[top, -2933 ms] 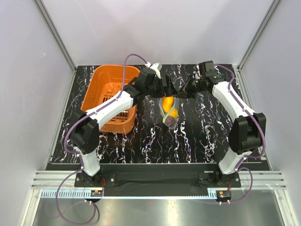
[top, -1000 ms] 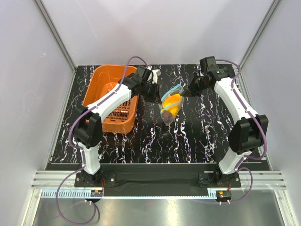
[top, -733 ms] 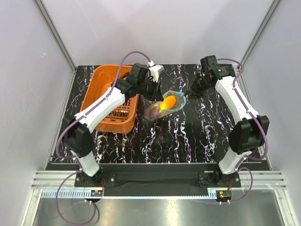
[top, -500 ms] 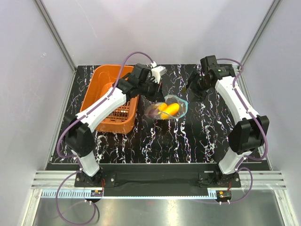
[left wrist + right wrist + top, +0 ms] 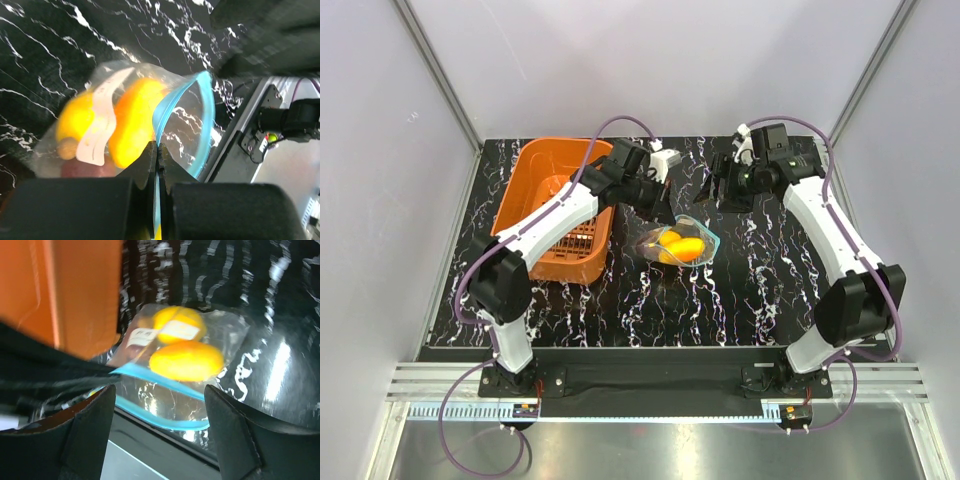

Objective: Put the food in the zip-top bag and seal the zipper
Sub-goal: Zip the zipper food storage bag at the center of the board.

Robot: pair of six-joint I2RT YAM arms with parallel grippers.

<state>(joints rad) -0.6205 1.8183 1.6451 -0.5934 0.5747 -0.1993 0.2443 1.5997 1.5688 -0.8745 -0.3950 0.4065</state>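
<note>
Bag (image 5: 678, 245) lies flat on the table (image 5: 740, 290), between the two arms and just right of the orange basket (image 5: 525, 195). Its long axis runs left-right, closed end toward the basket, mouth toward the right arm. All the food in view is inside it: two yellow-orange pieces (image 5: 186, 360) side by side and a dark reddish one (image 5: 82, 169) at the closed end. The mouth gapes, and the blue zipper (image 5: 205, 120) bows out in an open loop, not pressed together. The left gripper (image 5: 156, 150) is clenched on one end of that strip, at the far-left corner of the mouth. The right gripper (image 5: 159, 390) is spread wide with nothing in it, hanging above and just beyond the mouth, and looks nearer the free run of the zipper. Filling looks done; sealing isn't. Likely next: the right gripper drops onto the strip as the left lets go of it.
</note>
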